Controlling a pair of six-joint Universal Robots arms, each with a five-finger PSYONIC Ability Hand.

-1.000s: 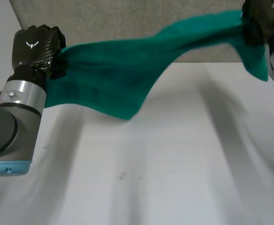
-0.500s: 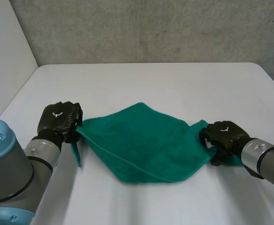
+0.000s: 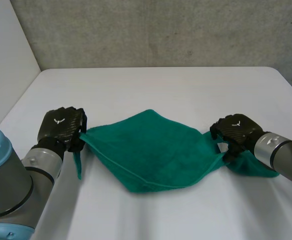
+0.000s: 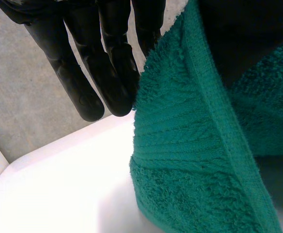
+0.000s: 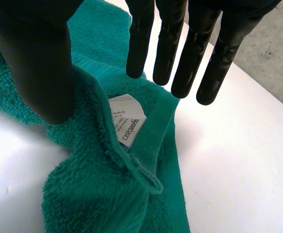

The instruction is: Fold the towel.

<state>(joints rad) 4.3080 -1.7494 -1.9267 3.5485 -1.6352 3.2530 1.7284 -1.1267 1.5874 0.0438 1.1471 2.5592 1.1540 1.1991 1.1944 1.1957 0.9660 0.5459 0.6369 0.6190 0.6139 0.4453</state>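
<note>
towel (image 3: 153,150): green, rumpled on white table (image 3: 161,85) | left hand (image 3: 61,127): pinches towel's left corner, fingers (image 4: 107,73) against thumb | right hand (image 3: 236,134): fingers straight, spread, holding nothing, over right corner by label (image 5: 127,125)

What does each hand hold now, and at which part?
The left hand pinches the towel at its left corner. The right hand is open over the right corner, gripping nothing.
</note>
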